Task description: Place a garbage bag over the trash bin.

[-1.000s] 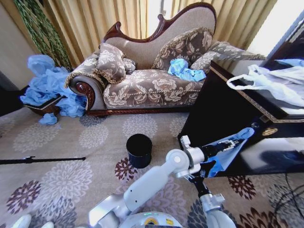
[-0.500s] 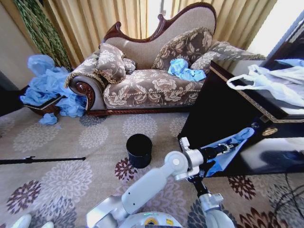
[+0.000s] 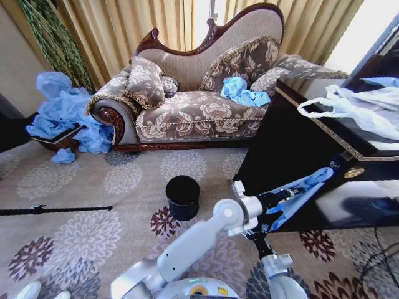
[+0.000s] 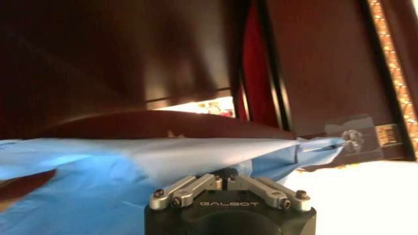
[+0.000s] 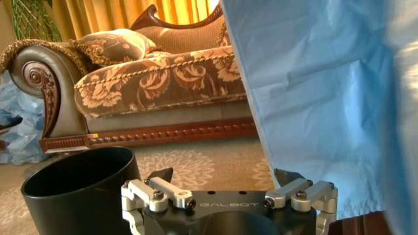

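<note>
The garbage bag (image 3: 298, 192) is a light blue film, stretched from my left gripper (image 3: 274, 200) toward the dark cabinet front. In the left wrist view my left gripper (image 4: 225, 180) is shut on the bag (image 4: 196, 156), which spreads out past the fingers. The trash bin (image 3: 182, 197) stands upright on the carpet, black and open-topped, left of both grippers. In the right wrist view my right gripper (image 5: 223, 177) is open, with the bin (image 5: 75, 196) close on one side and the hanging bag (image 5: 313, 98) on the other. My right arm (image 3: 276, 269) rises under the left wrist.
A dark wooden cabinet (image 3: 293, 140) stands right beside the grippers, with a white plastic bag (image 3: 358, 106) on top. A patterned sofa (image 3: 199, 115) at the back carries blue bags (image 3: 240, 92). A heap of blue bags (image 3: 62, 115) lies left. A black rod (image 3: 50, 210) lies on the carpet.
My left arm has drifted slightly left, carrying the stretched bag with it. The bin has not moved.
</note>
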You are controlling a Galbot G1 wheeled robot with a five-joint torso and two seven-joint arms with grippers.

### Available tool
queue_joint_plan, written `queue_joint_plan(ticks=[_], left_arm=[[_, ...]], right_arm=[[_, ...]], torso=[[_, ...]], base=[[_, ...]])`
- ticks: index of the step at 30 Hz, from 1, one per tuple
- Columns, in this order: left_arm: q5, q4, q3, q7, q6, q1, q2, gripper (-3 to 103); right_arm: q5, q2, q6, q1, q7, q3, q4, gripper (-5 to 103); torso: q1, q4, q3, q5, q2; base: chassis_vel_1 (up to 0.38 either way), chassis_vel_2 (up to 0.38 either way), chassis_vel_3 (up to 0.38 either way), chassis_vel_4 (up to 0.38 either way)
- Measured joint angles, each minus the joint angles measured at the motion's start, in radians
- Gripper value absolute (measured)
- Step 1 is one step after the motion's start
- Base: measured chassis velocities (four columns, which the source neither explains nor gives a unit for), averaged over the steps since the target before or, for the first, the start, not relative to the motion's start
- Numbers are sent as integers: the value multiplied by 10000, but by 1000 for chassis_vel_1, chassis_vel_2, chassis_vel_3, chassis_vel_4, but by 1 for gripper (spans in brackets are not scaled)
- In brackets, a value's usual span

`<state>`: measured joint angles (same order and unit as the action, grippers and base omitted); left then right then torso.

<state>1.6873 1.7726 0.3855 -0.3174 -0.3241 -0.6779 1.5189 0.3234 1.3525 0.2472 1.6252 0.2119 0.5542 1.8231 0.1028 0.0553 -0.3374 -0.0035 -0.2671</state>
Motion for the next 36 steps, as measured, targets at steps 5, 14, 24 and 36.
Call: queue_joint_plan(ticks=[5, 14, 24, 36], left_arm=[[147, 307, -27, -332, -65, -74, -513, 0], [467, 903, -383, -571, -375, -313, -1836, 0], [593, 1313, -959, -727, -826, -653, -2646, 0], [549, 1717, -1558, -769, -1015, -1204, -3311, 0]], right_arm=[[0, 31, 0, -26, -2, -79, -21, 100], [83, 3, 16, -34, -1, -24, -114, 100], [112, -38, 13, -70, 3, -47, -151, 100], [74, 23, 17, -86, 51, -114, -242, 100]], torso=[[0, 1, 0, -2, 0], [0, -1, 0, -2, -1], [0, 0, 0, -2, -3], [0, 0, 0, -3, -3]], base=[[0, 0, 0, 0], [0, 0, 0, 0], [0, 0, 0, 0], [0, 0, 0, 0]])
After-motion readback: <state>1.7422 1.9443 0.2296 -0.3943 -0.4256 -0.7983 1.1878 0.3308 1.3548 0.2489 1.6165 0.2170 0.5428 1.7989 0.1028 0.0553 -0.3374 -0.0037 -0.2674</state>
